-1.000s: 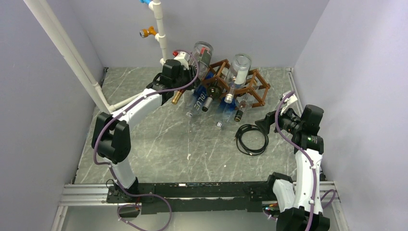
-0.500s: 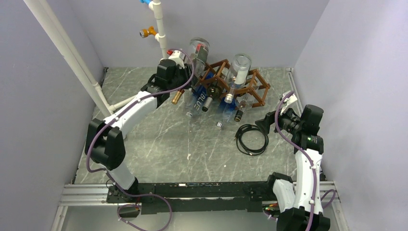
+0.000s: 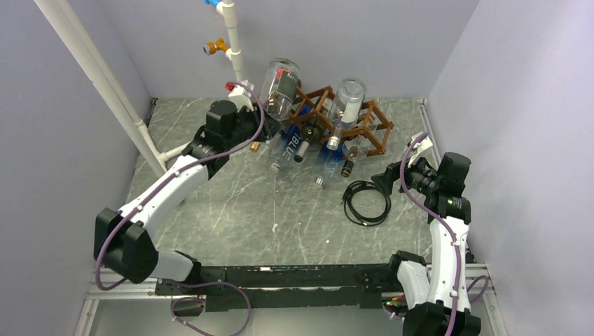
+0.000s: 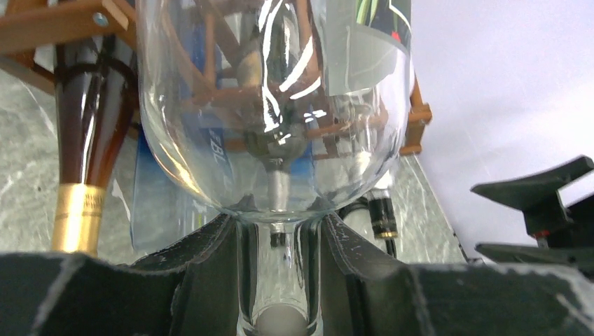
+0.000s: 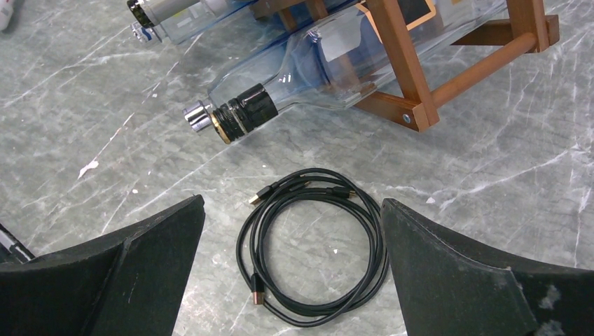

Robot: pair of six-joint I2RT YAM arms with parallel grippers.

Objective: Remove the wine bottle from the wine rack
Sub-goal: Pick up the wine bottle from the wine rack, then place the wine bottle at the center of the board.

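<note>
A clear glass wine bottle (image 3: 280,85) hangs tilted, base up, above the left end of the brown wooden wine rack (image 3: 370,127). My left gripper (image 3: 246,127) is shut on its neck. In the left wrist view the neck stands between my black fingers (image 4: 203,273) of the left gripper (image 4: 279,280), and the bottle's round shoulder (image 4: 273,105) fills the frame, with the rack (image 4: 49,24) behind it. My right gripper (image 3: 389,178) hovers open over the table right of the rack (image 5: 403,63); the right gripper (image 5: 291,203) has nothing between its fingers.
Several more bottles lie in the rack: a brown one with a gold cap (image 4: 90,147), blue ones (image 3: 291,145), a clear one on top (image 3: 348,98), and one with a black cap (image 5: 242,115). A coiled black cable (image 3: 366,201) lies under my right gripper. White pipes (image 3: 98,77) stand at the back left.
My left arm has risen and drawn back a little to the left, taking the clear bottle with it, still above the rack's left end. The right arm has not moved.
</note>
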